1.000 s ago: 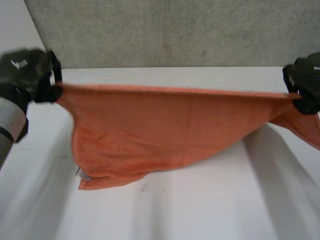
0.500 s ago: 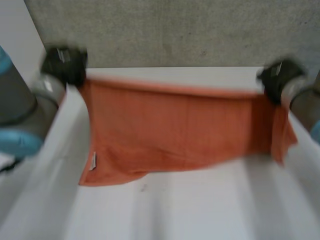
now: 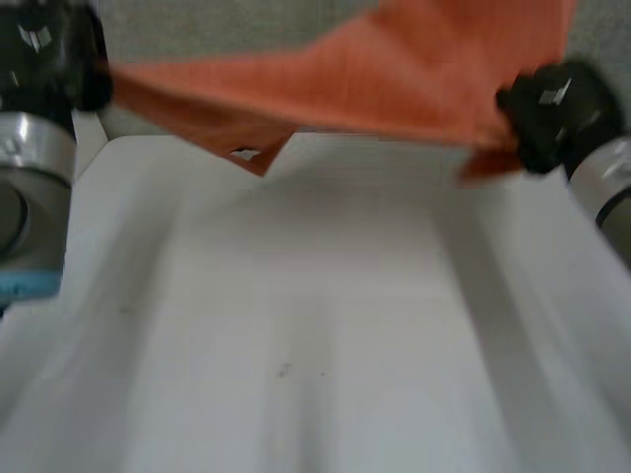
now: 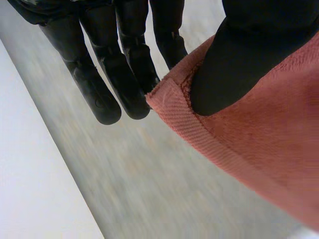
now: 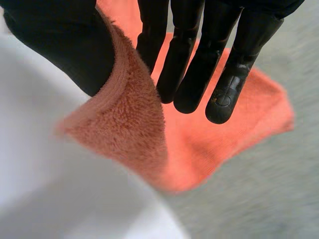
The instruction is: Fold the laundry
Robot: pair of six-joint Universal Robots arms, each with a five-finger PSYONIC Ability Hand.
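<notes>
Two black hands hold one orange towel (image 3: 394, 69) up in the air over the far side of the white table (image 3: 315, 335). In the head view the left hand (image 3: 44, 54) sits at about ten o'clock and the right hand (image 3: 554, 106) at about two o'clock. The towel spans the gap between them across twelve o'clock, in front of the grey wall (image 3: 217, 30) and clear of the table top. The cloth rises to a peak toward one o'clock, while a loose corner (image 3: 258, 158) hangs down at about eleven o'clock, not touching the table. A short flap of cloth also hangs just below the right hand. The left wrist view shows the left hand pinching a hemmed corner of the towel: its thumb (image 4: 229, 74) presses on the near face of the cloth, one finger runs behind that corner, and the other fingers (image 4: 102, 94) stretch out straight just beside the hem, holding nothing. The right wrist view shows the right hand gripping the towel too: its thumb (image 5: 65, 45) bears on a fluffy edge that folds over it, the straight fingers (image 5: 197, 79) lie on the other side of the cloth, and the rest of the towel spreads out beyond the fingertips. Each grey arm reaches in from its own side of the table, the left at nine o'clock and the right at three o'clock.
</notes>
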